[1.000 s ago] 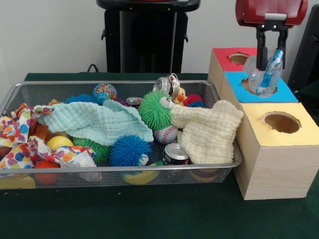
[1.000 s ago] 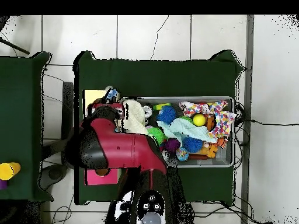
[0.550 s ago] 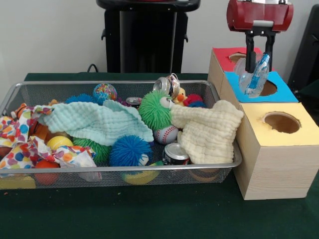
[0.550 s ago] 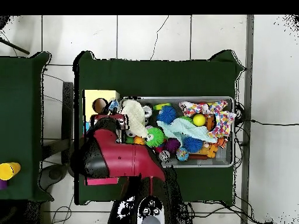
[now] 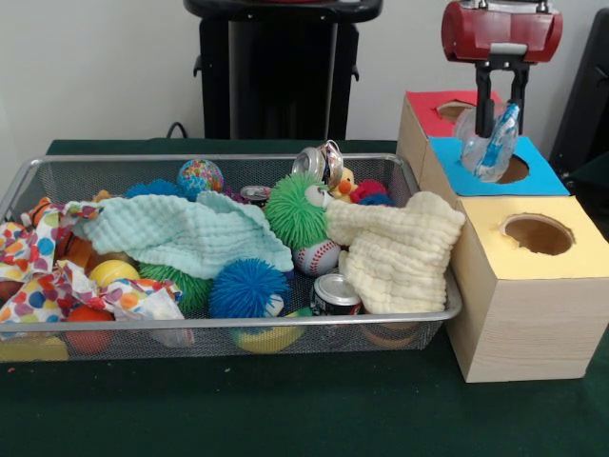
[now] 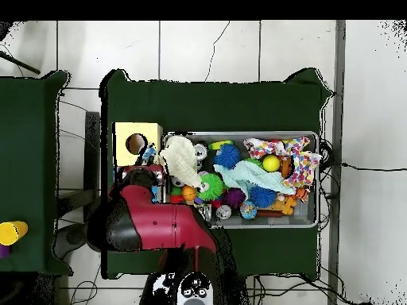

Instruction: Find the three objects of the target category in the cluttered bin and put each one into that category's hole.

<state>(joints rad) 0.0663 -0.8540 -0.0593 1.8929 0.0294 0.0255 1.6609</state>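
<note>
Front view: gripper (image 5: 500, 107) hung above the blue box (image 5: 495, 171), fingers clamped on a clear plastic bottle (image 5: 489, 143) over that box's hole. Wire bin (image 5: 228, 328) sat left, full of clutter.

Overhead view: arm (image 6: 151, 222) covered the blue box; yellow box (image 6: 137, 140) showed beside it.

Clear plastic bottle (image 5: 489, 145), blue label, tilted, above blue box's hole (image 5: 514, 169)

Green-covered table (image 5: 285, 409) — wire-mesh bin (image 5: 228, 328), row of wooden hole boxes (image 5: 528, 314) beside it
</note>
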